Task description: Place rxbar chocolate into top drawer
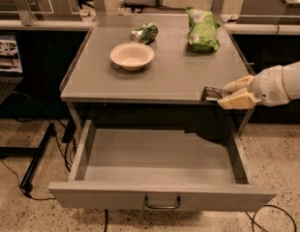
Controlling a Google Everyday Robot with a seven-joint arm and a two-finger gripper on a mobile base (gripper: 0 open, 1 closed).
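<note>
Camera view: gripper (229, 94) clasps rxbar chocolate (212, 93) at front-right edge of table (164, 76).

1 bowl (132, 55), 1 can (143, 33), 1 chip bag (202, 30), 1 rxbar chocolate (210, 92), 1 top drawer (159, 195), 1 gripper (226, 95) front-R.

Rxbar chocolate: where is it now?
Camera view: the small dark rxbar chocolate wrapper is in the cream gripper at the grey table's front right edge, above the open metal top drawer.

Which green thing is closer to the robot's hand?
The green chip bag, back right on the table. The crushed green can lies farther left. The gripper holds the rxbar chocolate at the front right edge.
</note>
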